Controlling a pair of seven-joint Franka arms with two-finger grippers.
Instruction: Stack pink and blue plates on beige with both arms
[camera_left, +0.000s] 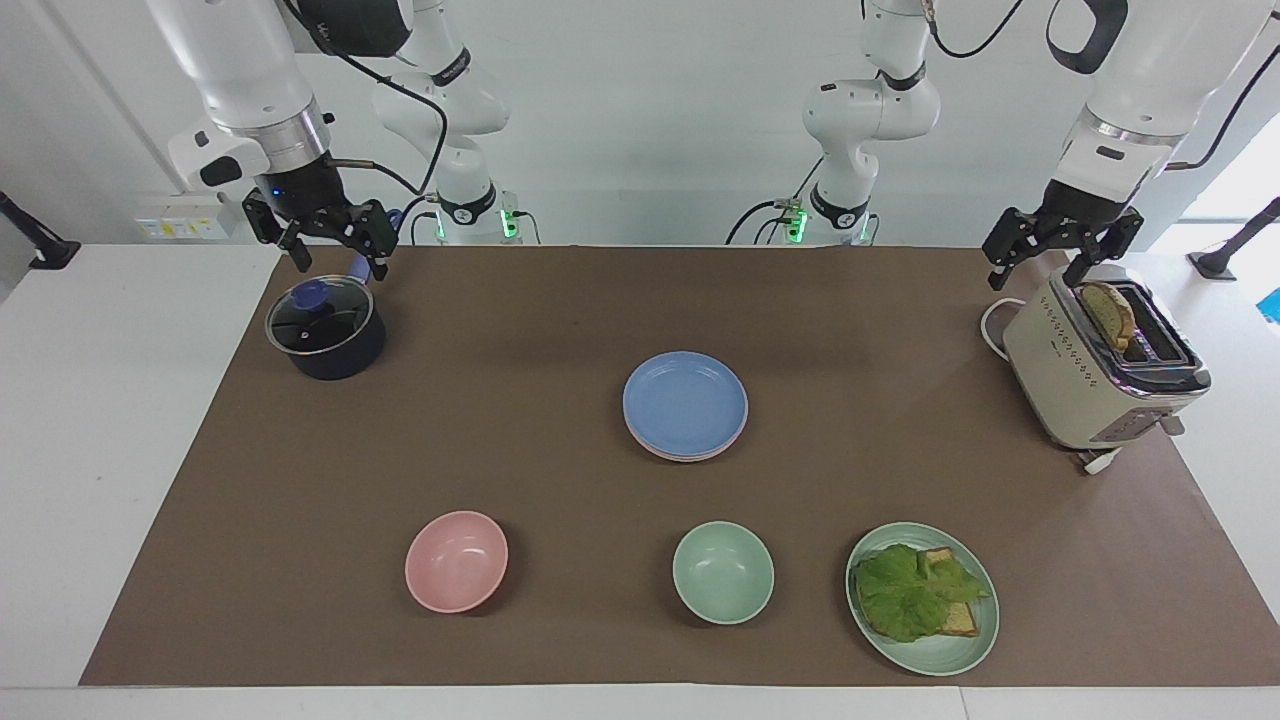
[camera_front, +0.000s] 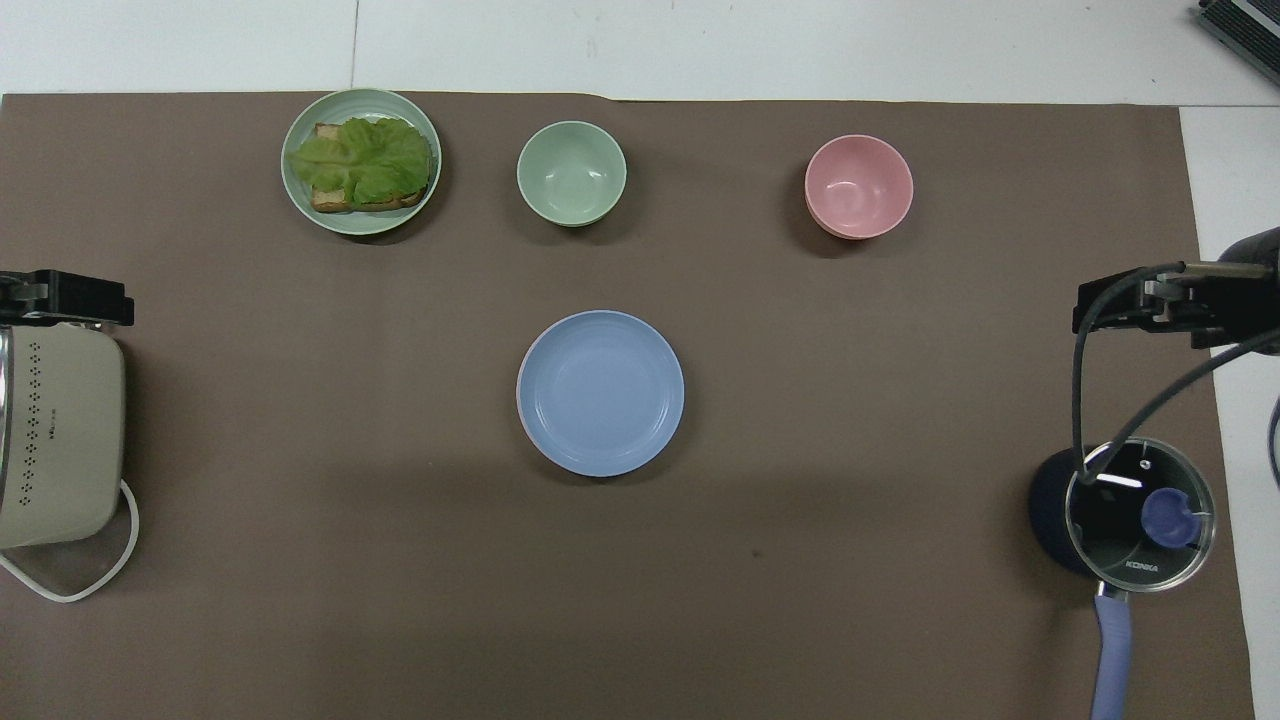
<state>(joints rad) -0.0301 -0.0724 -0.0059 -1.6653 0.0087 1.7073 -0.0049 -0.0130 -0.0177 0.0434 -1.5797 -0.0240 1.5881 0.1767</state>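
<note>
Brown mat covers the table (camera_left: 500, 330), and the blue plate (camera_left: 685, 401) tops the stack at its middle, pink plate (camera_left: 690, 457) edging out beneath. Right gripper (camera_left: 330, 248) hangs over the saucepan (camera_left: 325, 330), left gripper (camera_left: 1040, 262) over the toaster (camera_left: 1090, 370), both with fingers apart, empty.

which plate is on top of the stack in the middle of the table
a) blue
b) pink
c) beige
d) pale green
a: the blue plate lies uppermost, with only a thin pink rim showing under its edge.
</note>
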